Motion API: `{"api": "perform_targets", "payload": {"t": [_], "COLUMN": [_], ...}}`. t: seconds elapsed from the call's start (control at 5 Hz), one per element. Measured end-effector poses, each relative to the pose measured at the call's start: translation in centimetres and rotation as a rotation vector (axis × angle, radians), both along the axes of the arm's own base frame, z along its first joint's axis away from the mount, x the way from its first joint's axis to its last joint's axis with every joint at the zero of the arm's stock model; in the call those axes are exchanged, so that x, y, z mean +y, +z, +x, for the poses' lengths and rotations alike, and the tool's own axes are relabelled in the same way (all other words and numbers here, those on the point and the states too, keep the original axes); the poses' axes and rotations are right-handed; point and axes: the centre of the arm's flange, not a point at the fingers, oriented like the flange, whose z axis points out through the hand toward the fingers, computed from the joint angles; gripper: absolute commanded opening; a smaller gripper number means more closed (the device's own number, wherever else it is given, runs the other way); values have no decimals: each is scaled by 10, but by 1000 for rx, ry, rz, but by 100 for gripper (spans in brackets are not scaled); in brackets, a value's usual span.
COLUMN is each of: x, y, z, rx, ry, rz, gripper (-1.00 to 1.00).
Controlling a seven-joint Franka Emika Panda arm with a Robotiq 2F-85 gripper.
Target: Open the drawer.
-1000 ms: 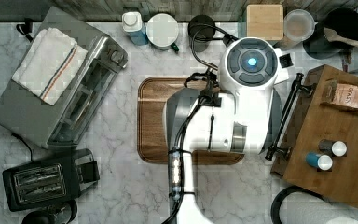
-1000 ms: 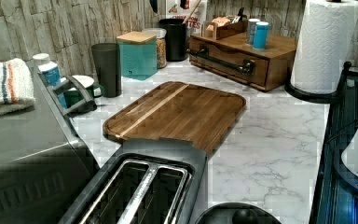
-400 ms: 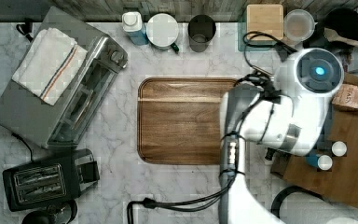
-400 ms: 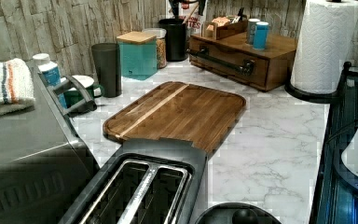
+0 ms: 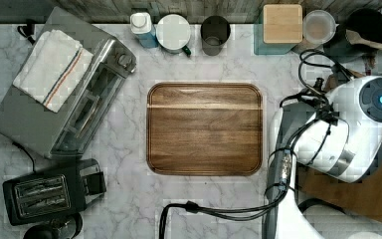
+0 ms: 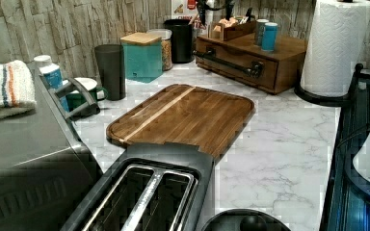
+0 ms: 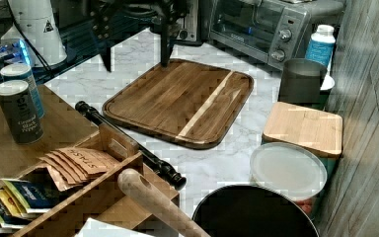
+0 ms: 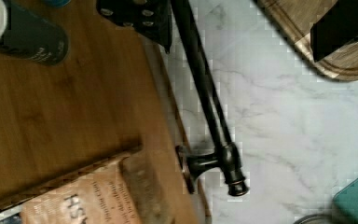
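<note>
gripper [image 8: 242,23] | open, apparently above handle [image 8: 209,107] | drawer [image 6: 236,65] shut

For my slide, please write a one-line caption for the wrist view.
Wrist view: open gripper above the drawer, its black bar handle below the fingers.

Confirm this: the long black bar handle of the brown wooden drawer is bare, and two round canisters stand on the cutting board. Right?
Not quite. The handle on the brown wooden drawer is bare, but the two canisters stand on the drawer cabinet's top, not the rounded wooden cutting board, as the right view shows.
</note>
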Motion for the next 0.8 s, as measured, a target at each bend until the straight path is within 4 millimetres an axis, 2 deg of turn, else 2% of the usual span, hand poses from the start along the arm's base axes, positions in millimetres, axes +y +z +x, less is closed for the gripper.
{"api": "perform_targets", "payload": {"t": [0.2, 0.6, 0.8], "x": [-8, 12, 20], "y": [-6, -10, -19], "z": [-7, 0, 10], "rx": [36, 71, 107], "ry": [24, 77, 116], "rz": [-52, -59, -83], "gripper": [100, 100, 100]}}
